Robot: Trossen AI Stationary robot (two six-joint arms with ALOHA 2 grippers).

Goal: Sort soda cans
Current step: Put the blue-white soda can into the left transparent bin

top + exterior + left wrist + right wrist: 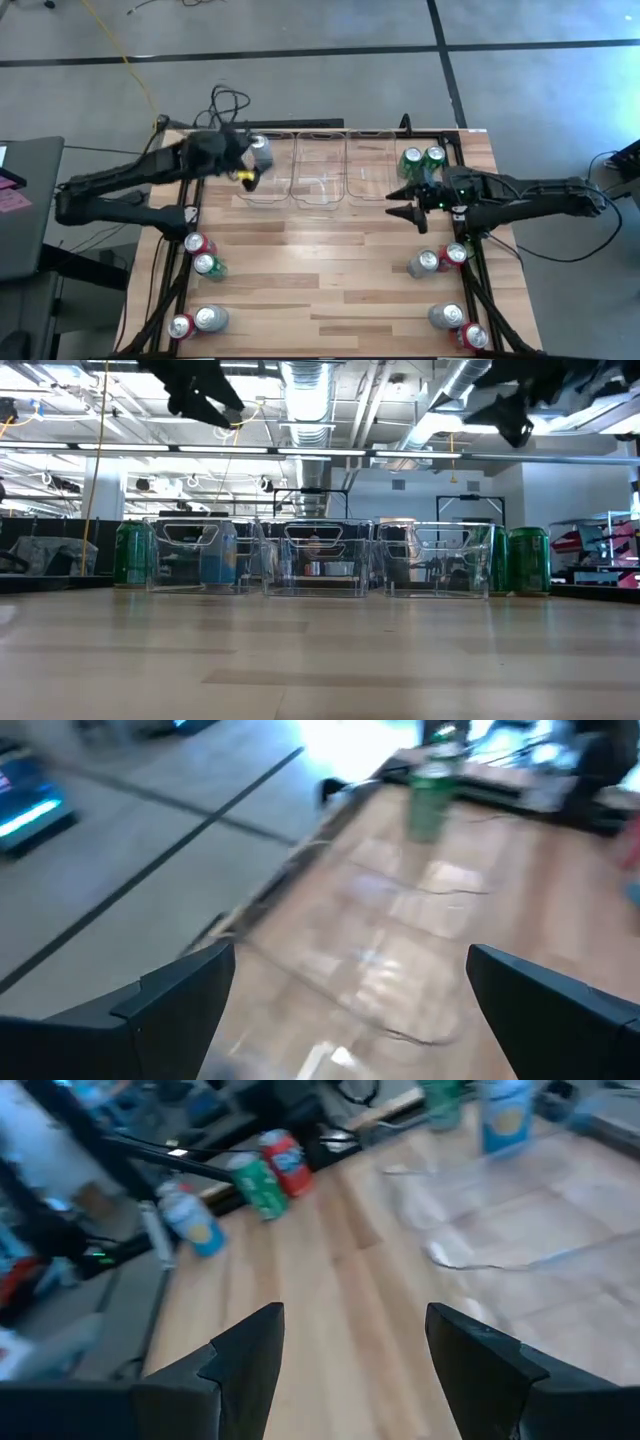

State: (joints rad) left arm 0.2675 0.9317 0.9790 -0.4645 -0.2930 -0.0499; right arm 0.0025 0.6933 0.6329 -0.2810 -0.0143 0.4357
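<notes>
Blue/silver can (262, 152) upright inside the leftmost clear bin (262, 192), at its far end. Two green cans (422, 158) just right of the bin row, outside it. Remaining cans in pairs toward the near bench (330, 270) corners: red and green (200, 255) near left of the bins, red and silver (195, 322) nearer still; two red and silver pairs (437, 259) on the right.

Left claw (243, 160) raised above the leftmost bin, wide, empty. Right claw (404, 205) raised just right of the bin row, about half spread, empty.

Recommended: lift left claw clear of bin walls before travel; approach next can from above, fingers astride the body, clear of the neighbouring can; match colour to bin.
</notes>
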